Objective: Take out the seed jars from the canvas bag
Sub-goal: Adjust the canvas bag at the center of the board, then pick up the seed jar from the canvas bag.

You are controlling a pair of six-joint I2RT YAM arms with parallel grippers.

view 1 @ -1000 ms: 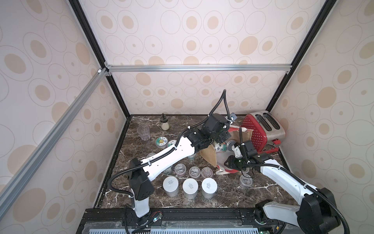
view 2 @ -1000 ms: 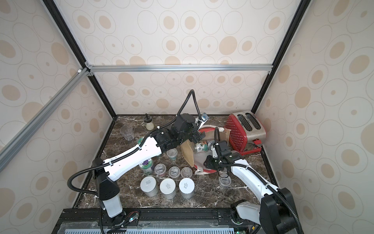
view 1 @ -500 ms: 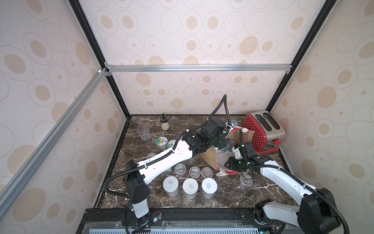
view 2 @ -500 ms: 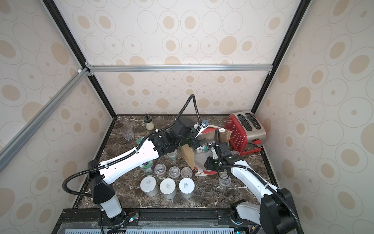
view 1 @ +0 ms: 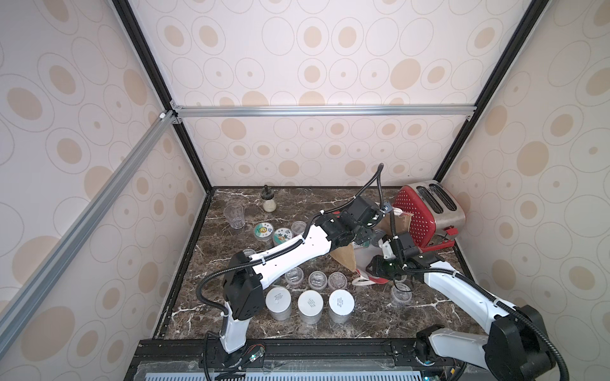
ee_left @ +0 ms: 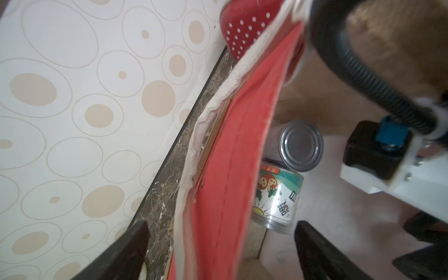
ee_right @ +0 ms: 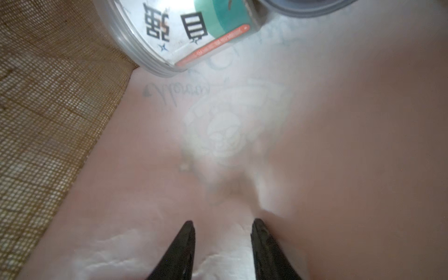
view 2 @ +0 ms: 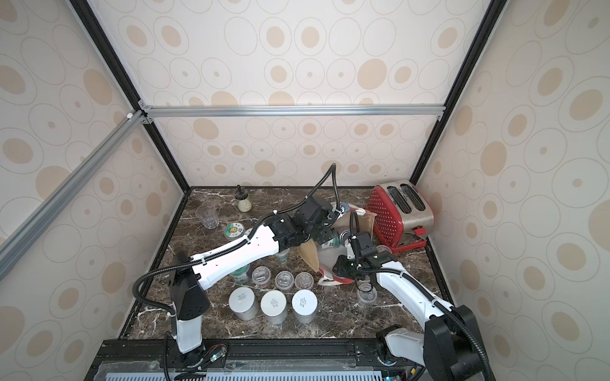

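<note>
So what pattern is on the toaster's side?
Red with small white dots. The toaster shows best in a top view.

canvas bag (view 1: 345,259): on table (view 1: 363,316), just left of toaster (view 1: 432,211) | in bag: two jars (ee_left: 278,194) side by side | front: three tall jars (view 1: 310,305) in row, short jars (view 1: 317,279) just behind | before bag: lone jar (view 1: 401,293) | rear left: tumbler (view 1: 234,214), shaker (view 1: 269,201)

Robot test cell with a home-kitchen look, oval-patterned wallpaper panels (view 1: 297,49) on three sides, black and aluminium frame bars (view 1: 313,110), marble-look table (view 1: 379,316), two white robot arms (view 1: 290,254) mounted at its front edge, red toaster (view 1: 432,204) in the far right corner.
</note>
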